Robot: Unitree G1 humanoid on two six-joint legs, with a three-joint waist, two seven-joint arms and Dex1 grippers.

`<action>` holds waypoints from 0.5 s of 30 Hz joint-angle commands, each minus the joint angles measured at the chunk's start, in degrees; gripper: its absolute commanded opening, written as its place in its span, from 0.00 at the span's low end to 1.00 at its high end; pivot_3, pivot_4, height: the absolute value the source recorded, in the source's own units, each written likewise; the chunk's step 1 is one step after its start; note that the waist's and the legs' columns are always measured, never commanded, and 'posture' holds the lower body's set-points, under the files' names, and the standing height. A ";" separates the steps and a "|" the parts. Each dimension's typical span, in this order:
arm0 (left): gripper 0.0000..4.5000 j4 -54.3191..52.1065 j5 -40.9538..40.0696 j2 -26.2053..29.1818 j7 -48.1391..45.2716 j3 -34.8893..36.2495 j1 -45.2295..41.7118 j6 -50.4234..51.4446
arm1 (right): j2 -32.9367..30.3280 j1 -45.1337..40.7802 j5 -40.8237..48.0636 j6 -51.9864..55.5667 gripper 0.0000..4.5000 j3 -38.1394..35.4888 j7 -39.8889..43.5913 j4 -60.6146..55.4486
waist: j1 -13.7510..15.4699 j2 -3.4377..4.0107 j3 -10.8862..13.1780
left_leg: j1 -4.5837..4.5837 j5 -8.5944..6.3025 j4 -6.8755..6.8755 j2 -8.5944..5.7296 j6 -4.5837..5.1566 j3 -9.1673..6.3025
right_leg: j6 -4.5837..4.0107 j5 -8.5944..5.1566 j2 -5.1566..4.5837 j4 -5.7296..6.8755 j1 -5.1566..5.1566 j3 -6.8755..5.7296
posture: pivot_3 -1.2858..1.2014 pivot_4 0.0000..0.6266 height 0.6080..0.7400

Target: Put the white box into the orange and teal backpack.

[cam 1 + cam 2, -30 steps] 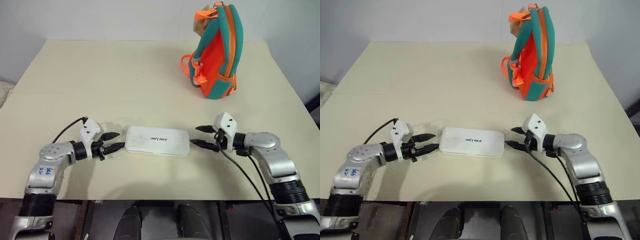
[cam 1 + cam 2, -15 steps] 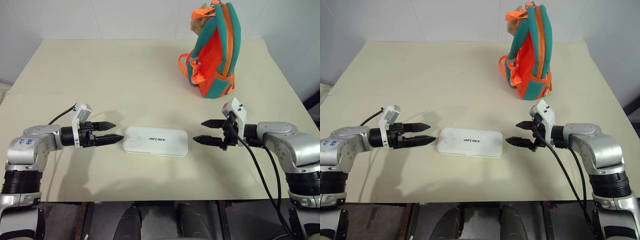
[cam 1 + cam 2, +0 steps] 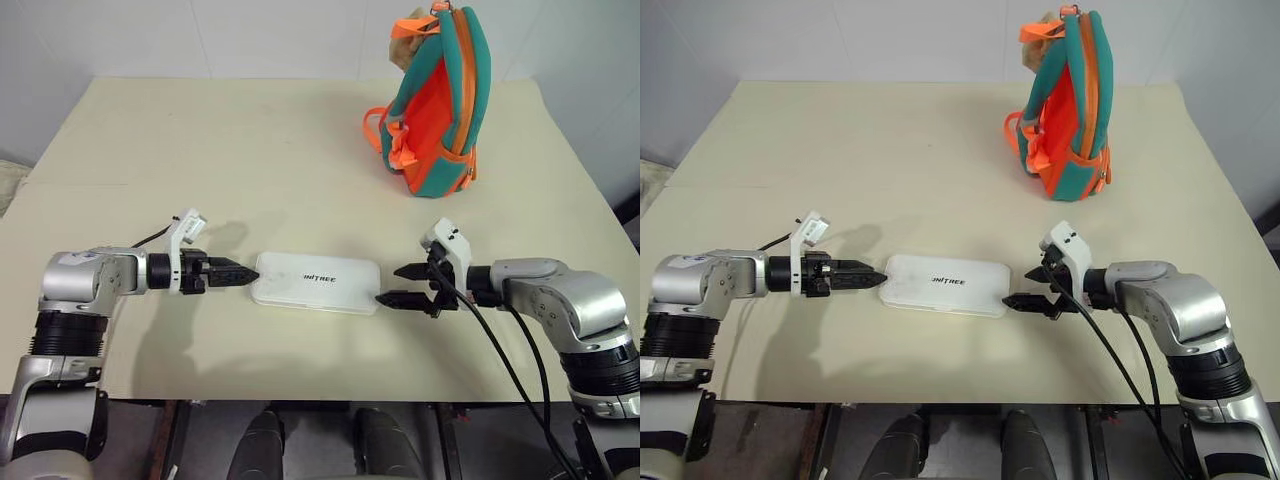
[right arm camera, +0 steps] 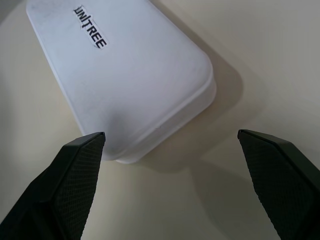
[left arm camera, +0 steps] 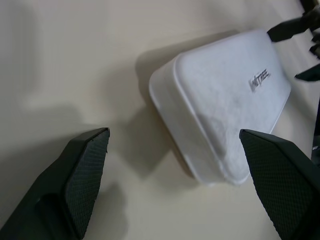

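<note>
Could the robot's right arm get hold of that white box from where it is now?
Probably yes. The right gripper sits open right at the end of the white box, which lies flat on the table with nothing between them. The left gripper is at the opposite end, out of its way.

Even bright overhead light, soft shadows, wrist views slightly soft

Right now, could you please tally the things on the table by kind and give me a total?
White box: 1
Orange and teal backpack: 1
Total: 2, both on the cream table
</note>
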 commanded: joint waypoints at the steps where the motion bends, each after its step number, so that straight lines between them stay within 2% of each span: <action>1: 0.99 1.46 -0.26 -2.22 1.16 -1.02 -0.15 1.34 | 0.85 -1.14 0.46 -0.20 1.00 -0.08 -0.70 -0.78 | -0.03 0.00 0.00 | 0.00 0.01 0.03 -0.01 0.00 0.00 | 0.02 0.01 -0.01 0.00 0.03 0.00 | 0.52 0.24 1.00; 6: 0.99 0.67 -1.85 -2.72 0.14 -0.76 -0.28 4.69 | 1.76 -1.76 1.81 1.71 1.00 -0.84 -1.72 -2.27 | -0.17 0.00 0.00 | 0.02 0.01 0.05 0.00 0.00 0.00 | 0.04 0.03 0.00 0.00 0.05 0.01 | 0.52 0.24 1.00; 15: 0.99 -5.20 -3.74 4.07 -5.29 -6.45 1.03 9.91 | 0.47 -1.42 3.90 4.23 1.00 -2.04 -2.34 -4.84 | -0.50 0.00 0.00 | -0.01 -0.01 -0.08 0.01 0.00 0.02 | 0.00 -0.01 0.00 -0.05 -0.05 0.02 | 0.52 0.24 1.00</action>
